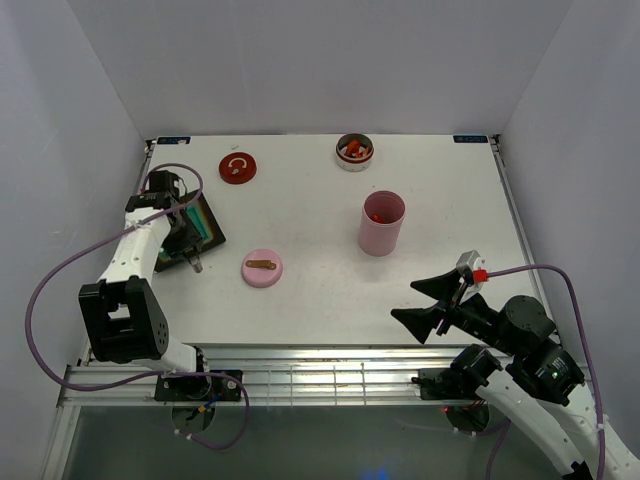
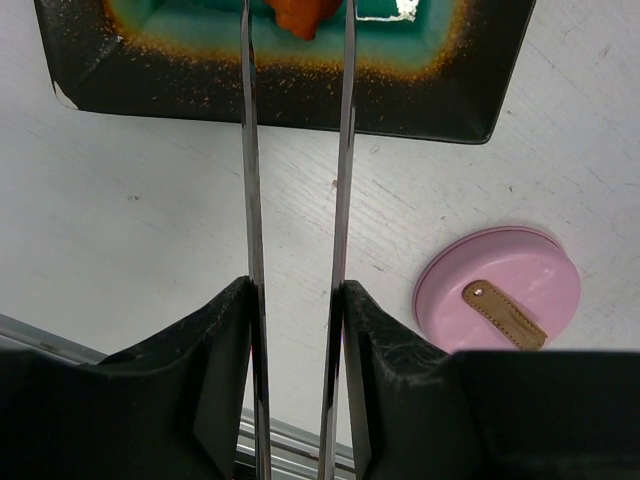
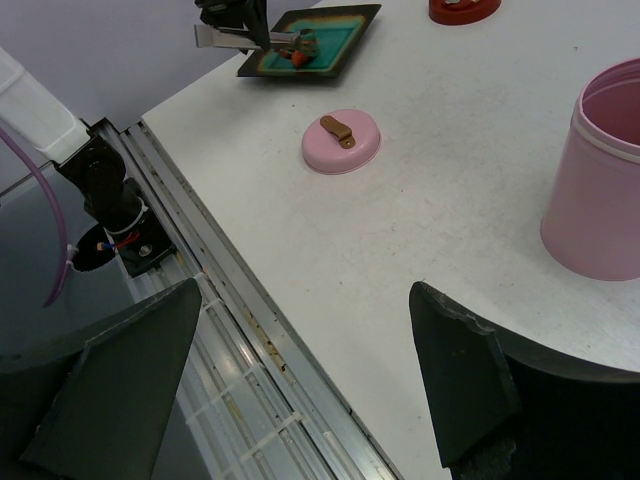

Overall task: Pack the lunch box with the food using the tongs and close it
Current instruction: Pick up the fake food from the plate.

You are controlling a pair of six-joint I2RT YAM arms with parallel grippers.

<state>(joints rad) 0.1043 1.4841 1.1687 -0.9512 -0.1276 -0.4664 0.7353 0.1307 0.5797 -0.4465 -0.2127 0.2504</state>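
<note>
My left gripper (image 2: 297,287) is shut on the tongs (image 2: 248,150), one black finger pressing each thin arm. The arms reach over the black tray with teal inside (image 2: 300,100), and an orange food piece (image 2: 298,14) lies between them at the frame's top edge. From above, the left gripper (image 1: 186,238) hangs over that tray (image 1: 207,228) at the table's left. The pink lunch box (image 1: 382,222) stands upright and uncovered, with red food (image 1: 377,215) inside. Its pink lid (image 1: 262,267) lies flat nearby. My right gripper (image 3: 302,290) hovers open over the table's near edge, holding nothing.
A round metal tin (image 1: 353,152) holding orange and red pieces stands at the back. A red lid (image 1: 237,167) lies at the back left. White walls close in three sides. A metal rail (image 3: 250,340) runs along the near edge.
</note>
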